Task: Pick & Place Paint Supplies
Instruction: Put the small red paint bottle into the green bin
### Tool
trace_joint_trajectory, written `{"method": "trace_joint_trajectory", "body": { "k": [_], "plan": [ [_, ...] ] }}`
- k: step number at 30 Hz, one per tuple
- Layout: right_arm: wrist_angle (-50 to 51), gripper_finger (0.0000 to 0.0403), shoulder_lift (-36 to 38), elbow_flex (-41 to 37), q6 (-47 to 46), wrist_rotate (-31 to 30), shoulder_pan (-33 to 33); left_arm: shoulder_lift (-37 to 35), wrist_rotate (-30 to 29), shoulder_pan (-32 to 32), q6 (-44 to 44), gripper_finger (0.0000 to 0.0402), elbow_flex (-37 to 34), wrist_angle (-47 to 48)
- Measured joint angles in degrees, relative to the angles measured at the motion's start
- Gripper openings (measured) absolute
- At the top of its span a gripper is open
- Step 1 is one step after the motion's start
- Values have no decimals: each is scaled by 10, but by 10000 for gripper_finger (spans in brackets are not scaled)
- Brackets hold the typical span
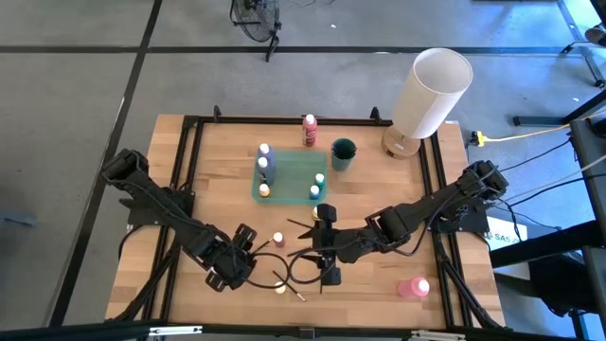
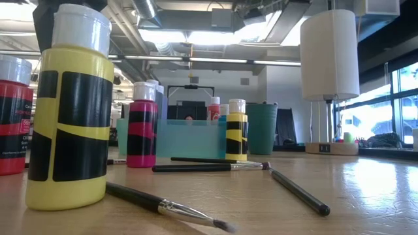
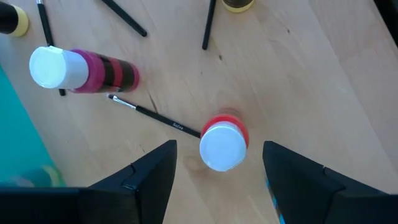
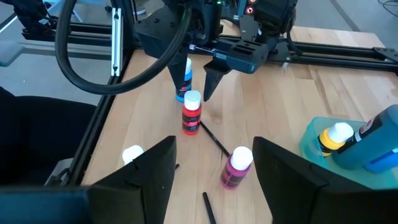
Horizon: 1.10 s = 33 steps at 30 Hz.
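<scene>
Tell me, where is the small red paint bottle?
In the left wrist view the red paint bottle stands upright between the open left tool fingers, beside a thin brush, with the pink bottle nearby.

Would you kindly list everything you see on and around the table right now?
tray: one, teal, table middle
tray bottles: about five, purple, blue, yellow
tall red bottle: one, beyond tray
cup: one, dark green, beside tray
white cylinder: one, far right corner
red bottle, pink bottle, yellow bottle: standing, front
fallen pink bottle: one, front right
brushes: several, dark, front
left gripper: open, over red bottle
right gripper: open, front middle
</scene>
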<state>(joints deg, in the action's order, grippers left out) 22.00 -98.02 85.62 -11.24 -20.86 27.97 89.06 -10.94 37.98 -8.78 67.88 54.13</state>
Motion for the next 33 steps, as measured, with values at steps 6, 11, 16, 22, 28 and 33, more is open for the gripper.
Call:
{"method": "trace_joint_trajectory", "body": {
  "k": [6, 11, 16, 22, 28, 33],
  "plan": [
    [0, 216, 0, 0, 1, 1, 0, 0, 1, 3, -4, 236, 0, 0],
    [0, 216, 0, 0, 1, 1, 0, 0, 1, 3, 1, 236, 0, 0],
    [0, 216, 0, 0, 1, 1, 0, 0, 1, 2, 1, 235, 0, 0],
    [0, 216, 0, 0, 2, 1, 0, 6, 3, 2, 1, 235, 0, 0],
    [0, 216, 0, 0, 2, 1, 0, 21, 4, 2, 3, 235, 0, 0],
    [0, 215, 0, 0, 2, 0, 0, 40, 7, 2, 19, 235, 0, -1]
  ]
}}
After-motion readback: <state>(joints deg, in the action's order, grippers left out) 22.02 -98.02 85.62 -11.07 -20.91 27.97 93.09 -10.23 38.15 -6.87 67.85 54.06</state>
